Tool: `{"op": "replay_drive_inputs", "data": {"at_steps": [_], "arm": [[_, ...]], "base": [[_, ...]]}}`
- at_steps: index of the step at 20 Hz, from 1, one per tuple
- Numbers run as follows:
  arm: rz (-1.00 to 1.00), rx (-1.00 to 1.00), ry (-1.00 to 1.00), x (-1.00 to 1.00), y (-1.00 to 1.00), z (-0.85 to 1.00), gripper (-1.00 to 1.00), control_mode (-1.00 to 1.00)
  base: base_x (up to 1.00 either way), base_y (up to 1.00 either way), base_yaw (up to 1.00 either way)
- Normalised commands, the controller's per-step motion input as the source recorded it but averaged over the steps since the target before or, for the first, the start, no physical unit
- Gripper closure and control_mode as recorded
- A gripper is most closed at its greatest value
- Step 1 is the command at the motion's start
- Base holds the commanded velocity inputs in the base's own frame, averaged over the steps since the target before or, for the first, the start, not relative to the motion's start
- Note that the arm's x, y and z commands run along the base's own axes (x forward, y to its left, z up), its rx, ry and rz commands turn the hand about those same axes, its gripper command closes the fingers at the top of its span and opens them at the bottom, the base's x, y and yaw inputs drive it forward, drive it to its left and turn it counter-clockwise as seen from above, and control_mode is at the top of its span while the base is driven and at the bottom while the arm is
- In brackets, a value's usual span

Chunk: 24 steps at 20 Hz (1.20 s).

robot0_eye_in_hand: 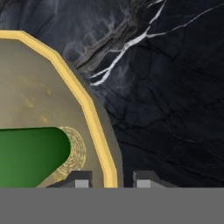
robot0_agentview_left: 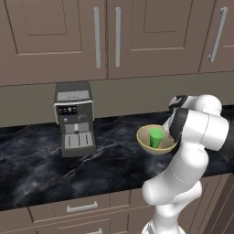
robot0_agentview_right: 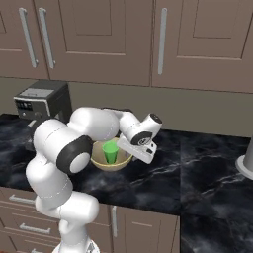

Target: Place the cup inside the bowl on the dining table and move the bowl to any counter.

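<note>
Fingers (robot0_eye_in_hand: 83, 178) straddle the bowl (robot0_agentview_left: 145, 140) rim, slightly parted, not clamping it. Cup (robot0_agentview_left: 156, 137) stands inside the bowl on the counter (robot0_agentview_left: 41, 160); coffee machine (robot0_agentview_left: 74, 119) far left.

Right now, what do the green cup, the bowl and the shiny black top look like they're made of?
The cup looks like plastic: plain, bright, even green. The bowl could be glazed clay or wood: tan outside, smooth yellowish rim, hard to tell which. The counter looks like polished marble: black with white veins and a soft sheen.
</note>
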Motion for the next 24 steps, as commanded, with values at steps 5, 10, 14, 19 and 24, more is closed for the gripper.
{"op": "replay_drive_inputs", "data": {"at_steps": [5, 10, 14, 19, 24], "arm": [[0.00, 0.00, 0.00, 0.00, 0.00, 0.00, -1.00, -1.00], [0.00, 0.00, 0.00, -0.05, 0.00, 0.11, -1.00, -1.00], [-0.01, 0.00, 0.01, -0.33, 0.00, 0.34, -1.00, -1.00], [-0.01, 0.00, 0.00, -0.48, 0.00, 0.26, -1.00, -1.00], [0.00, -0.01, 0.00, -0.47, 0.00, 0.17, -1.00, -1.00]], "base": [[0.00, 0.00, 0.00], [0.00, 0.00, 0.00], [0.00, 0.00, 0.00], [0.00, 0.00, 0.00], [0.00, 0.00, 0.00]]}}
